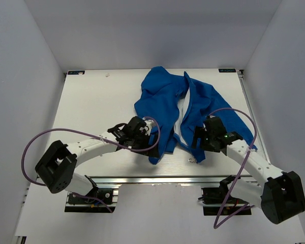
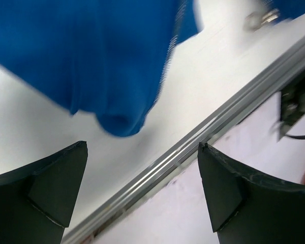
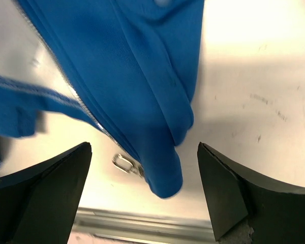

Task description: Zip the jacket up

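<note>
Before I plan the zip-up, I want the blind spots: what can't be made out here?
- Top view: the jacket has its lower front edges partly covered by the left arm and right arm.
- Left wrist view: the metal pull ring is blurred at the top edge.
- Right wrist view: zipper teeth blurred; upper jacket runs off the frame.

Top external camera high behind the arm bases [image 1: 89, 195], looking down on the whole table [image 1: 91, 101], left wrist camera close over one jacket [image 2: 91, 61] bottom corner and the edge rail [image 2: 193, 142], right wrist camera close over the other corner, zipper pull [image 3: 123, 162] in both.
</note>
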Action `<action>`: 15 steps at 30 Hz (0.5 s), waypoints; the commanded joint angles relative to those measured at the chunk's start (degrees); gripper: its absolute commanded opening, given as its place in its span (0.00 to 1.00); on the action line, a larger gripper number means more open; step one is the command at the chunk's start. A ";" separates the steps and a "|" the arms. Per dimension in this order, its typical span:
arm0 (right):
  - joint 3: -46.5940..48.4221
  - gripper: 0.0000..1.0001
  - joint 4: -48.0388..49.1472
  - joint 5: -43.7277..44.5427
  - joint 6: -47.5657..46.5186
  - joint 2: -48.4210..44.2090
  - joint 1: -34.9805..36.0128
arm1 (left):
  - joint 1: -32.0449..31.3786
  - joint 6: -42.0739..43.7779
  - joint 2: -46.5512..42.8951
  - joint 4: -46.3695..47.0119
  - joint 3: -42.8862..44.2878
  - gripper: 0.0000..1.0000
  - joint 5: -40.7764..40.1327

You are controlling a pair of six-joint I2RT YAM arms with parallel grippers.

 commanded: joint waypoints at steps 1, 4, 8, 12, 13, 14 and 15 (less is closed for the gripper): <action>-0.22 0.89 -1.74 -1.23 -2.10 0.86 0.60 | -0.05 0.11 -0.05 -3.50 -0.09 0.98 -2.03; 0.75 0.88 -2.89 0.26 -4.39 2.97 1.21 | -0.05 0.46 -0.57 -5.79 0.17 0.98 -4.33; 1.37 0.77 -1.58 -2.46 -6.94 4.55 2.18 | -0.05 0.72 -1.01 -6.15 -0.88 0.96 -3.90; 2.07 0.76 -2.97 -2.37 -7.64 6.92 4.55 | -0.05 1.42 -0.92 -6.67 -1.50 0.93 -3.11; 2.33 0.75 -4.11 -2.29 -7.73 7.97 4.99 | -0.05 1.69 -0.92 -6.93 -1.58 0.93 -2.84; 2.42 0.75 -4.47 -2.11 -7.56 8.42 6.30 | -0.14 2.12 -0.83 -7.11 -1.67 0.92 -2.84; 2.51 0.74 -4.65 -2.20 -7.47 8.68 6.92 | -0.14 2.22 -0.75 -7.63 -1.50 0.91 -3.36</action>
